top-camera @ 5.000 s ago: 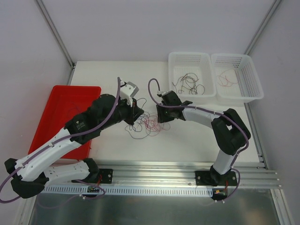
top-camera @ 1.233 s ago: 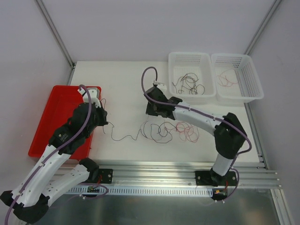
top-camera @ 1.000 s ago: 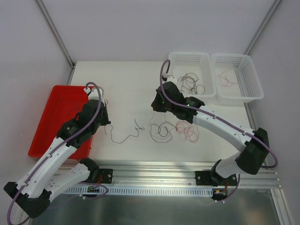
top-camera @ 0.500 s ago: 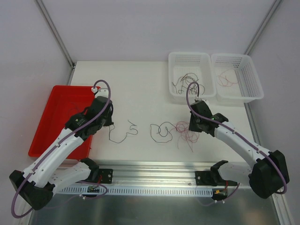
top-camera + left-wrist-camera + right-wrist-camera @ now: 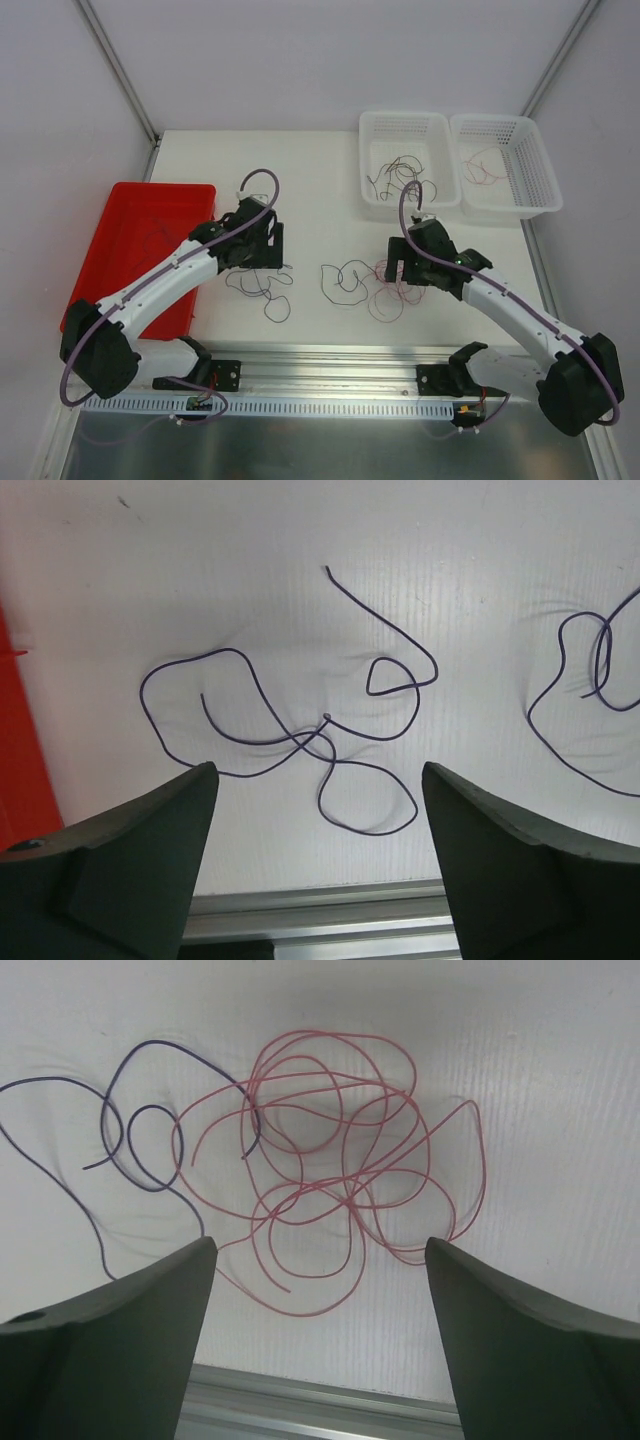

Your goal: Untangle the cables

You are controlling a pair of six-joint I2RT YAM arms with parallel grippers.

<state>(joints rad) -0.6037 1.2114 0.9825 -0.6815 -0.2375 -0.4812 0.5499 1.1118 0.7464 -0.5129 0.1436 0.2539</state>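
Note:
Loose on the white table lies one purple cable, curled in loops. My left gripper hovers open just above it, nothing between its fingers. Farther right lies a second purple cable, whose end reaches into a pink-red tangle of cables. My right gripper stands open and empty over that tangle. The second purple cable crosses the tangle's left edge. The pink-red tangle sits partly under the right wrist in the top view.
Two white baskets stand at the back right: the left one holds dark cables, the right one a red one. A red tray lies at the left. An aluminium rail runs along the table's near edge.
Both grippers have gone from shut to open and let go of the cables. The left gripper has moved over the freed purple cable, now curled up. The right gripper shifted right.

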